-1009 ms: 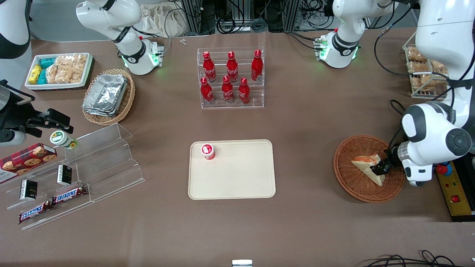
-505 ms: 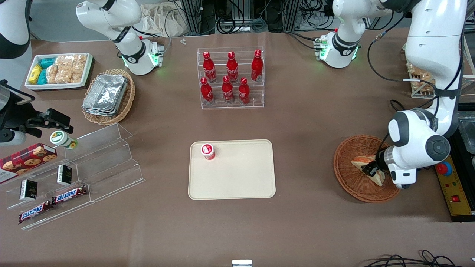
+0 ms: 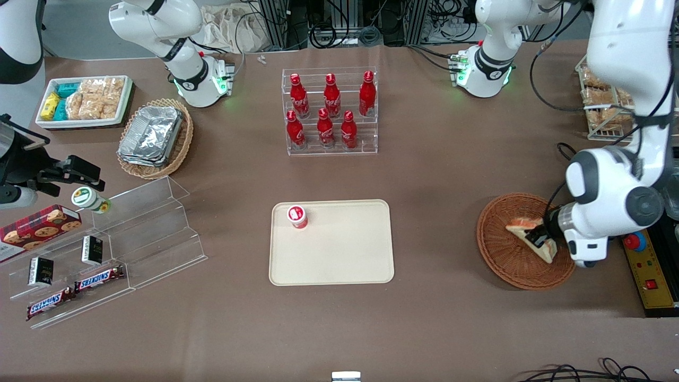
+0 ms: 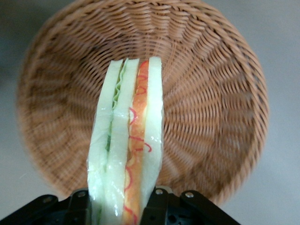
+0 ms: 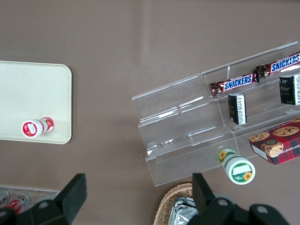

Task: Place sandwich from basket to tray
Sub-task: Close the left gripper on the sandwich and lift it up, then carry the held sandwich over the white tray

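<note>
The sandwich [image 3: 520, 226], a wedge of white bread with orange and green filling, is in the round reddish-brown wicker basket [image 3: 496, 261] toward the working arm's end of the table. My left gripper [image 3: 540, 237] is shut on it inside the basket. In the left wrist view the sandwich [image 4: 127, 136] stands between the two black fingers [image 4: 157, 205], its layered edge toward the camera, with the basket [image 4: 213, 93] beneath it. I cannot tell whether it still touches the basket floor. The cream tray [image 3: 339, 265] lies at mid-table, also seen as the tray [image 5: 28, 89] in the right wrist view.
A small red-capped bottle [image 3: 297, 216] stands on the tray's corner. A clear rack of red cola bottles [image 3: 330, 111] stands farther from the front camera than the tray. A control box with buttons [image 3: 650, 276] lies beside the basket. Clear stepped shelves [image 3: 132, 239] hold snacks toward the parked arm's end.
The gripper moved in over the sandwich, then drew back slightly toward the working arm's end; the sandwich shifted with it and is still in the basket.
</note>
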`<act>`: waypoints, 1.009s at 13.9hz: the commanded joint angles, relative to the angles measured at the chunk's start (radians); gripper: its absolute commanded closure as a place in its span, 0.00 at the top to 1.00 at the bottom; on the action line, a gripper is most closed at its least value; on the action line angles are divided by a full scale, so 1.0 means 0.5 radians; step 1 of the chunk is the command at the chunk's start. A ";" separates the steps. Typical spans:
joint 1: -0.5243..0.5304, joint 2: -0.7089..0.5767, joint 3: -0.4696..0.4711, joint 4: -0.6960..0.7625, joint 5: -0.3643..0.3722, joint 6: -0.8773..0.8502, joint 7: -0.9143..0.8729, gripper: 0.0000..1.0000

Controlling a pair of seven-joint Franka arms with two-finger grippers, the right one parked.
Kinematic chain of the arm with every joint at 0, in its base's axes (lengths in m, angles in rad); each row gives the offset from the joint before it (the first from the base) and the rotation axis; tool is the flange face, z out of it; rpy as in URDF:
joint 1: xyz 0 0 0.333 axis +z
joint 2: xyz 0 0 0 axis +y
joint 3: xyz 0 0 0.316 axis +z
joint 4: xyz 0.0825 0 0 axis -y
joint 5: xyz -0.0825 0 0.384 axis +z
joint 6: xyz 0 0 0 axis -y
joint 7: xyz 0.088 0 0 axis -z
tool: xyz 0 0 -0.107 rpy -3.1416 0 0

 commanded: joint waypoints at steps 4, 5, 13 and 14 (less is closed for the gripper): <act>-0.036 -0.427 -0.253 0.167 -0.004 -0.632 0.256 0.00; -0.036 -0.442 -0.378 0.176 -0.004 -0.660 0.247 0.00; -0.477 -0.207 -0.898 0.265 0.248 -0.247 -0.063 0.00; -0.557 -0.130 -0.898 0.289 0.287 -0.195 -0.072 0.00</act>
